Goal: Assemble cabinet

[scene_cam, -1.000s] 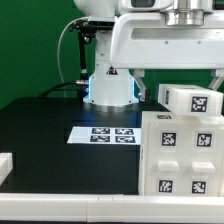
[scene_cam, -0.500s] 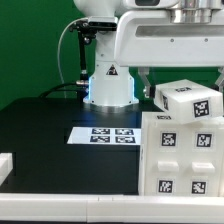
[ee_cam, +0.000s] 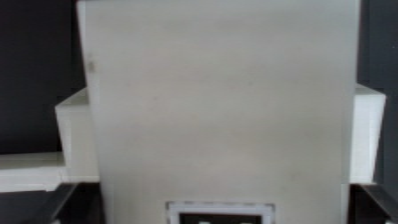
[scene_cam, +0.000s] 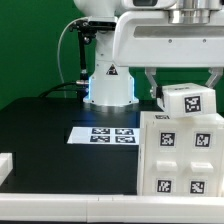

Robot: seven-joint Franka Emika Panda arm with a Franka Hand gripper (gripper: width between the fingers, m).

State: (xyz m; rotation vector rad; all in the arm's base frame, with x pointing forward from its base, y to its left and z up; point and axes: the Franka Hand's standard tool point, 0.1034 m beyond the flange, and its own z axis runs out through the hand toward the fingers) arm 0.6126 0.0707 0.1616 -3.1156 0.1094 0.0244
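Observation:
The cabinet's big white body (scene_cam: 180, 152) stands at the exterior view's lower right, with several tags on its front. A smaller white cabinet piece (scene_cam: 188, 100) with tags sits on top of it, slightly tilted. My gripper (scene_cam: 185, 88) straddles this piece, with a dark finger on each side, shut on it. In the wrist view the piece (ee_cam: 214, 100) fills the frame between the gripper's (ee_cam: 214, 208) dark fingers (ee_cam: 50, 205). White parts of the body (ee_cam: 68, 120) show at its sides.
The marker board (scene_cam: 112, 134) lies flat on the black table in front of the robot base (scene_cam: 110, 85). Another white part (scene_cam: 5, 166) sits at the exterior view's left edge. A white rail runs along the table's front edge.
The small piece on top was tilted half a second ago. It now sits lower and more level on the body, with the fingers still around it.

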